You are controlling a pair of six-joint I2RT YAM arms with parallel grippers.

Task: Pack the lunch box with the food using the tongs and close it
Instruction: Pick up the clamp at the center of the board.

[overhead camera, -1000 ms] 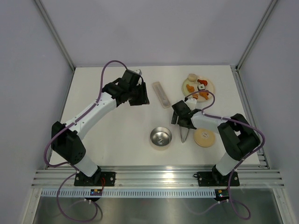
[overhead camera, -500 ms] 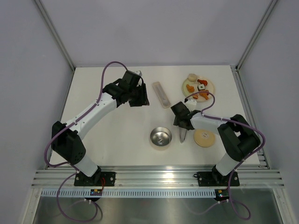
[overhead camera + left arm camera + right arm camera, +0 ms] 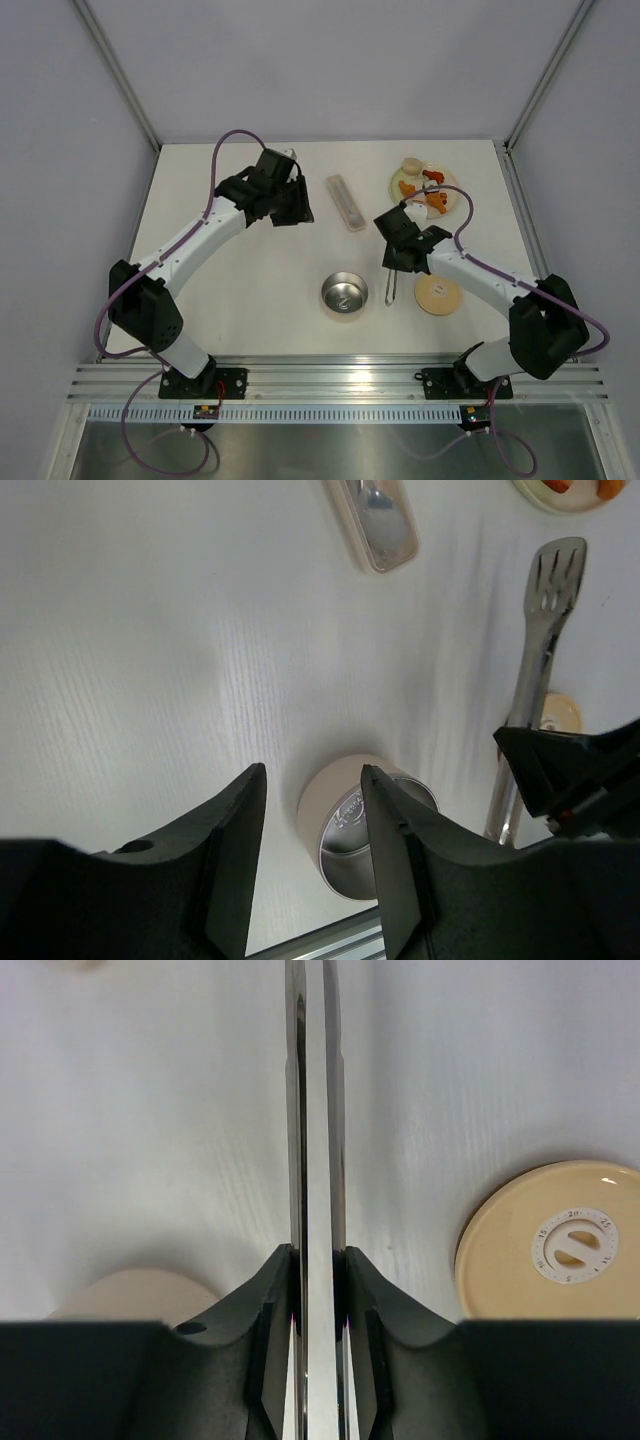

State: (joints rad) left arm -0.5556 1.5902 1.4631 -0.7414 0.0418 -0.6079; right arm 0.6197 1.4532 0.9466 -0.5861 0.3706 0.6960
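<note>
Nearest us, the open lunch box (image 3: 344, 294) sits just left of our right gripper (image 3: 318, 1265), its lid (image 3: 560, 1250) to the right. That gripper pinches the tongs (image 3: 315, 1110) tight. Beyond it, the food (image 3: 407, 187) lies on a plate (image 3: 447, 178). Our left gripper (image 3: 312, 780) hangs half-open, holding nothing.

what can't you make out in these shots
- Food: top view, too small to tell the pieces apart.
- Tongs: right wrist view, tips cut off by the top edge.
- Lunch box: left wrist view, partly behind the left gripper.
- Lid: right wrist view, cut off by the right edge.
</note>
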